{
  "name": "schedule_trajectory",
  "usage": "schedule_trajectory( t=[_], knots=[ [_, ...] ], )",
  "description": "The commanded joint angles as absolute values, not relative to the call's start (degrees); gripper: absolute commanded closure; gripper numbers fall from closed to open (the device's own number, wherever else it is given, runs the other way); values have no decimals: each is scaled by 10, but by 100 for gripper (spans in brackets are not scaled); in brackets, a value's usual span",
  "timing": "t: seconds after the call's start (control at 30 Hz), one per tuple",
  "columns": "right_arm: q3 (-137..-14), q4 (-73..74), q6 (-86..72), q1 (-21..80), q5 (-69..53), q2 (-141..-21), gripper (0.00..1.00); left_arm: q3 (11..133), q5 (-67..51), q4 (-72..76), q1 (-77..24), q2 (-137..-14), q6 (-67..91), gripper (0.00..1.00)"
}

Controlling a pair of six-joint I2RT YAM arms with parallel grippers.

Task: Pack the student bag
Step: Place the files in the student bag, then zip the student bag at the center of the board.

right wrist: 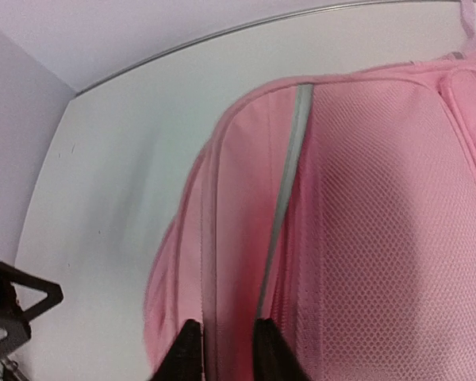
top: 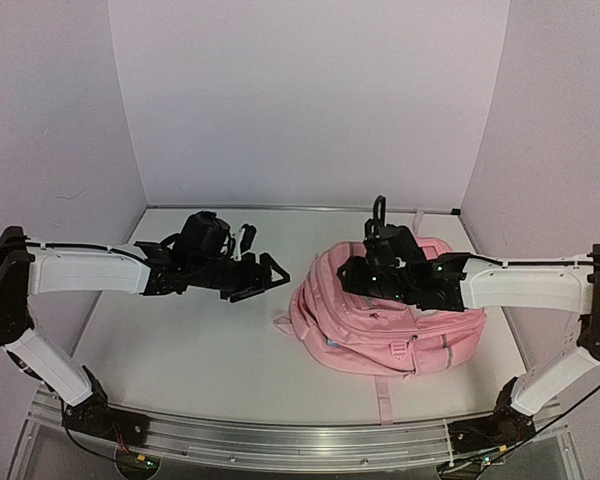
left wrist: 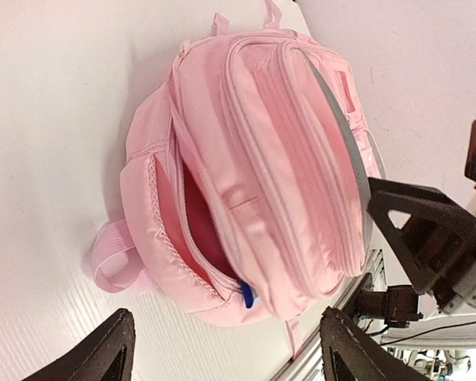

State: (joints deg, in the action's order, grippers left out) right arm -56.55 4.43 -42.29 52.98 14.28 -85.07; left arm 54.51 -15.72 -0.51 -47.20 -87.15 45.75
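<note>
One soft, floppy bag (top: 380,325) lies on the table (top: 180,350), right side; its open pocket rim (left wrist: 168,238) seems the best hold. Left gripper (left wrist: 228,317) stands wide, empty; right gripper (right wrist: 226,333), slightly parted, straddles a seam (right wrist: 209,262), grip unclear.

Lit softly and evenly from overhead, with a lilac cast on the pale walls (top: 310,100). Shadowed only faintly beneath the large soft pink fabric backpack (top: 380,335). Washed out on the white desk (left wrist: 47,119); blurred at the near black jaws in both wrist views; bowed along the overhead view's silver metal rail (top: 280,437).
</note>
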Motion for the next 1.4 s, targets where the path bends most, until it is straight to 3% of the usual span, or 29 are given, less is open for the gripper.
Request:
schedule_trajectory(
  t=[0.0, 0.13, 0.37, 0.43, 0.67, 0.8, 0.9, 1.13, 1.37],
  knots=[
    [-641, -3, -383, 571, 163, -849, 46, 563, -203, 44, -471, -911, 483, 16],
    [-642, 51, -373, 575, 183, -828, 28, 588, -239, 69, -471, -953, 476, 10],
    [-601, 114, -397, 575, 185, -767, 17, 645, -245, 45, -471, -1030, 463, 9],
    [-587, 127, -403, 574, 184, -744, 17, 662, -242, 38, -471, -1053, 460, 16],
    [-534, 145, -391, 575, 127, -668, 19, 699, -252, 48, -468, -1111, 475, 58],
    [-509, 153, -382, 575, 69, -641, 28, 686, -254, 82, -455, -1124, 498, 86],
    [-489, 163, -402, 576, 64, -632, 32, 659, -262, 129, -435, -1121, 524, 99],
    [-476, 183, -454, 576, 115, -645, 28, 643, -290, 174, -335, -1102, 491, 100],
    [-502, 199, -463, 575, 143, -690, 27, 734, -360, 138, -245, -1146, 396, 100]
  ],
)
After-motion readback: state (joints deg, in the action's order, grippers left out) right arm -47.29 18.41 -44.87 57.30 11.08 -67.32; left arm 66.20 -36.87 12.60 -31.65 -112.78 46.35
